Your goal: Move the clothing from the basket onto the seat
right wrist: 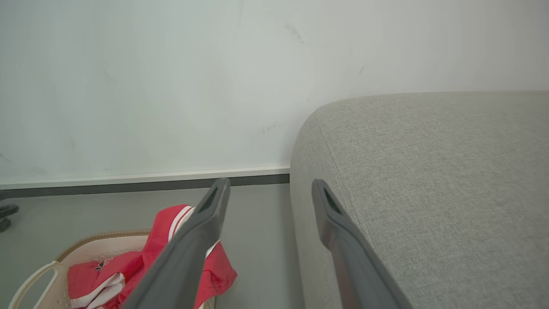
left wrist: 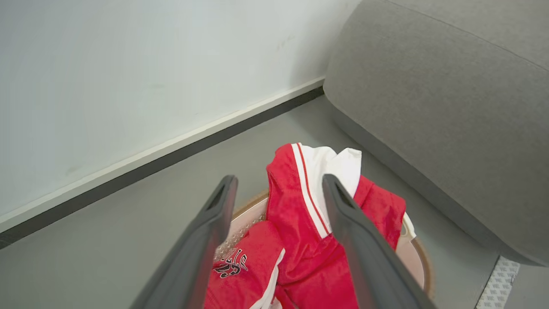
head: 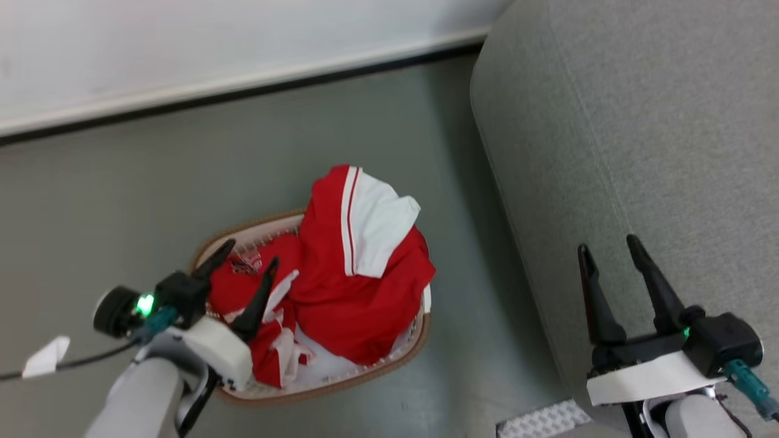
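Grey floor (head: pixel 182 182) w/ a white wall (head: pixel 182 42) and a dark baseboard strip behind, fyi. Left gripper (head: pixel 253 251) has its jaws spread wide w/ nothing between them. It hangs over the left part of the basket (head: pixel 328 384), fingers pointing across the red stuff. Can't tell if the tips touch the fabric tbh. Right gripper (head: pixel 608 243) is also spread apart and empty, over the front edge of the seat (head: pixel 639 121). The clothing (head: pixel 359 292) is all in the basket. The shirt w/ the white sleeve is heaped on the side nearer the seat and spills a bit over the rim. The shorts (left wrist: pixel 240 270) w/ dark lettering lie crumpled right under the left fingers. The basket sits on the floor just beside the seat, not touching afaict.
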